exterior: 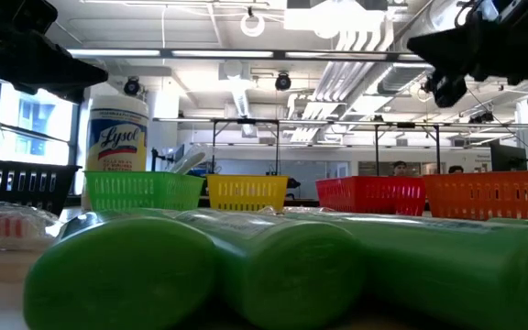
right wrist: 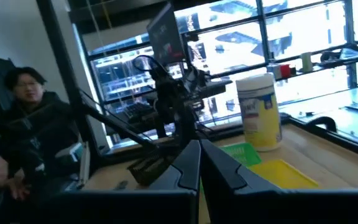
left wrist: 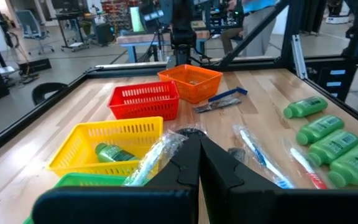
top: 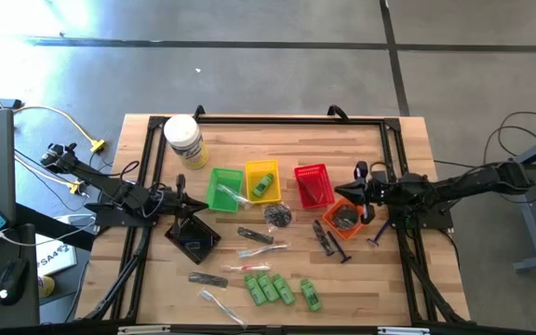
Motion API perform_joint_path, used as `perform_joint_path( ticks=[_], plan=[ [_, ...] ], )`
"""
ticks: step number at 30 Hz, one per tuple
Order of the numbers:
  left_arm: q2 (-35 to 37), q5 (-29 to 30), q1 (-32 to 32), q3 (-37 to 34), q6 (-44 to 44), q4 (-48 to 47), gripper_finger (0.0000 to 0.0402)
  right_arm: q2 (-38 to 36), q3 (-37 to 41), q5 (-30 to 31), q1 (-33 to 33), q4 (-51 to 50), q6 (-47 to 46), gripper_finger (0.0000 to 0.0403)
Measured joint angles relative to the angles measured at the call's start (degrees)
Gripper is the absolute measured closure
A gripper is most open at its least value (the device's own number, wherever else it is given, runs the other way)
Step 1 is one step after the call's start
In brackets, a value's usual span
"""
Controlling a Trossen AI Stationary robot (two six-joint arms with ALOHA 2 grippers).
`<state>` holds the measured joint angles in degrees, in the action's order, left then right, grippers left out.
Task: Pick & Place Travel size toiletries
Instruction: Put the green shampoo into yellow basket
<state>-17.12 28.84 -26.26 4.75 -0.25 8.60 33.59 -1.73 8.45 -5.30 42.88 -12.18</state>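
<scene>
A large industrial room with a grey floor is surrounding a pale wooden surface (top: 389, 279) framed by black rails.

The left gripper (top: 186, 197) is hovering over the left part of the surface, its jaws pressed fully together and holding nothing. Just below it a black basket (top: 194, 240) is sitting. Toward the far edge a white jar with a yellow label (top: 183, 140) is standing upright.

A row of small baskets is crossing the middle: a green basket (top: 223, 189) with a clear-wrapped stick (top: 232, 194) lying in it, a yellow basket (top: 262, 181) with a green bottle (top: 265, 184) inside, a red basket (top: 314, 185), then an orange basket (top: 343, 218) holding dark pieces.

Loose toiletries are lying on the near half of the surface: a dark round piece (top: 278, 216), a black razor-like stick (top: 255, 235), wrapped sticks (top: 262, 249) and a cluster of green bottles (top: 269, 288), with one more green tube (top: 312, 294) just beside them.

The right gripper (top: 362, 193) is hanging above the orange basket, its jaws closed and empty. In the right wrist view a person (right wrist: 27, 134) is sitting beyond the surface.
</scene>
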Motion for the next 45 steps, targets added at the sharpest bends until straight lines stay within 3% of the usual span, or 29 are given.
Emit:
perform_joint_path(
  ticks=[13,18,23,36,45],
  plan=[
    [0.0,0.1,0.0,0.0,-0.2,1.5,0.0402,0.4,1.3,2.5,-0.5,-0.7,1.7,0.0401],
    [0.0,-1.8,0.0,0.0,-1.6,1.5,0.0402,0.3,1.3,-5.0,-0.6,2.6,1.8,0.0401],
    [0.0,-3.4,0.0,0.0,-2.9,1.5,0.0402,-0.1,1.3,-2.6,-0.5,2.7,2.4,0.0401],
    [0.0,-3.6,0.0,0.0,-3.0,1.5,0.0402,-9.0,1.3,-5.1,-0.5,-6.0,3.5,0.0401],
    [0.0,-3.6,0.0,0.0,-3.1,1.5,0.0402,-9.7,1.4,-5.9,-0.5,-7.0,3.3,0.0401]
  ],
)
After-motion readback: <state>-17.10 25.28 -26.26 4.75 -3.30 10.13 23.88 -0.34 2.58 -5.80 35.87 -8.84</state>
